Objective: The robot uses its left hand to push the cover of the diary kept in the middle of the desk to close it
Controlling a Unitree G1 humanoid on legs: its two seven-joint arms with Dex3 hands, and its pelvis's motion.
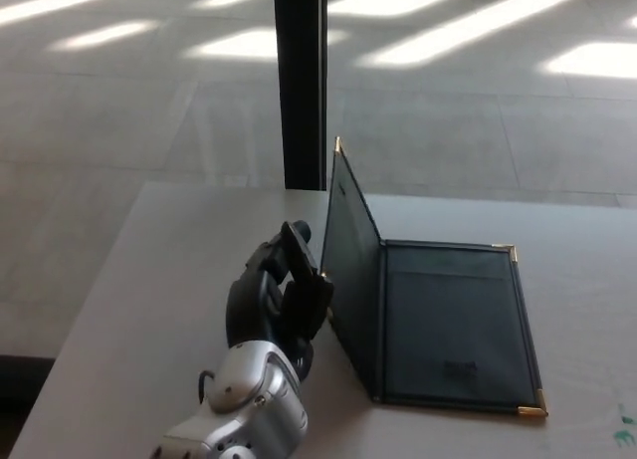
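Left hand (282, 292) unclenched, grasping nothing, fingers against the raised cover (350, 265). Diary (453, 325) half open on pale worktop (149, 280), cover near upright.

One head view looks down, close over the desk (149, 280).

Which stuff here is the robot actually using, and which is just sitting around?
For the job:
- diary, lying on the desk with its cover standing nearly upright
- left hand, right against the cover's outer side

Just there:
- desk
- black post behind the desk
- green mark at the desk's right edge
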